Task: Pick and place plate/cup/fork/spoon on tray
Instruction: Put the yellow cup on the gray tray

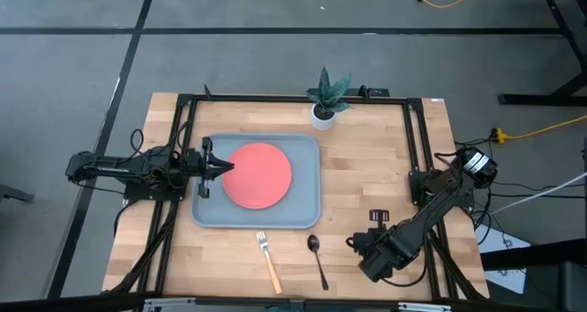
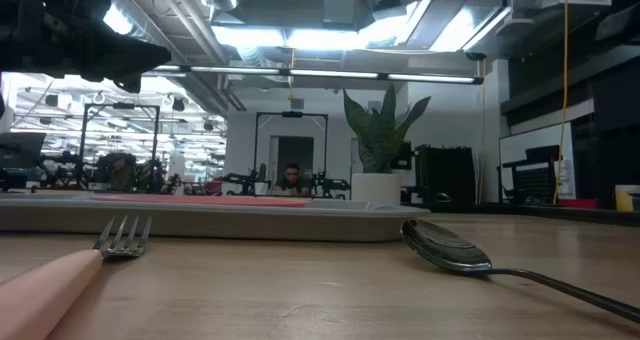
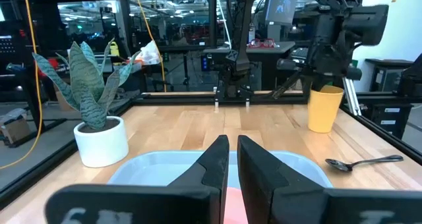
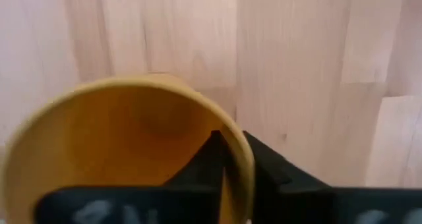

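Observation:
The coral-red plate (image 1: 259, 175) lies flat on the grey-blue tray (image 1: 213, 213) at the table's centre-left. My left gripper (image 1: 225, 165) hangs shut and empty over the plate's left edge, pointing right; its own view (image 3: 232, 163) shows the same. The fork (image 1: 268, 261) and the dark spoon (image 1: 317, 255) lie on the table in front of the tray. My right gripper (image 1: 359, 243) is at the front right, shut on the yellow cup (image 4: 125, 145). The arm hides the cup in the high view. The cup shows in the left wrist view (image 3: 325, 109). My right gripper pinches the cup's rim (image 4: 242, 159), one finger inside the cup and one outside, coming from above and pointing down. The cup is upright, its mouth up. In the left wrist view its base (image 3: 322, 129) seems to stand on the table; I cannot tell whether it is lifted.
A white pot with a green plant (image 1: 327, 96) stands at the table's far edge behind the tray. A black frame (image 1: 415, 138) runs along the table's sides. Bare wood lies between the tray and the right arm.

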